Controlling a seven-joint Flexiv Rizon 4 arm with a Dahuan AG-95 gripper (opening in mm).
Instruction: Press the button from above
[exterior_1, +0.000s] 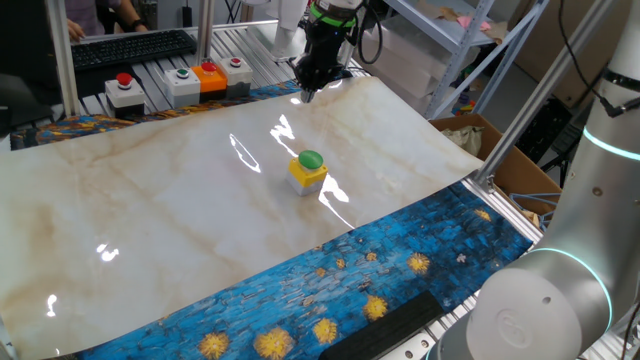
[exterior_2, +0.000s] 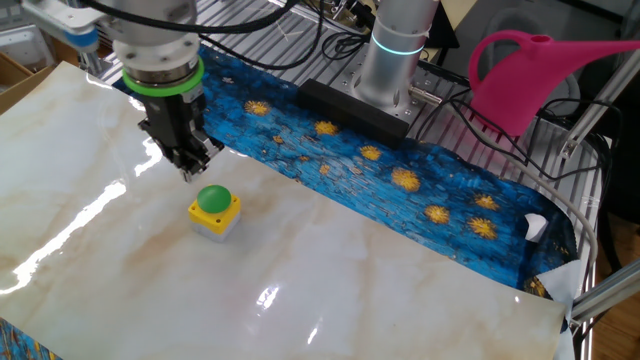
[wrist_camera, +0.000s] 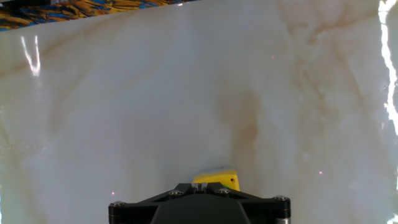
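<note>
The button (exterior_1: 309, 168) is a green dome on a small yellow cube, standing on the pale marble-patterned sheet (exterior_1: 180, 220). It also shows in the other fixed view (exterior_2: 214, 208). My gripper (exterior_2: 188, 172) hangs in the air, pointing down, a little beside and above the button, apart from it. Its fingertips meet at one tip and hold nothing. In the hand view only a yellow edge of the button's housing (wrist_camera: 217, 180) shows, just past the gripper (wrist_camera: 200, 185); the green dome is hidden behind the hand's body.
Grey boxes with red and green buttons (exterior_1: 125, 88) and an orange box (exterior_1: 209, 76) stand at the back edge beside a keyboard (exterior_1: 130, 47). A blue starry cloth (exterior_2: 400, 170) borders the sheet. A pink watering can (exterior_2: 520, 75) stands by the arm's base.
</note>
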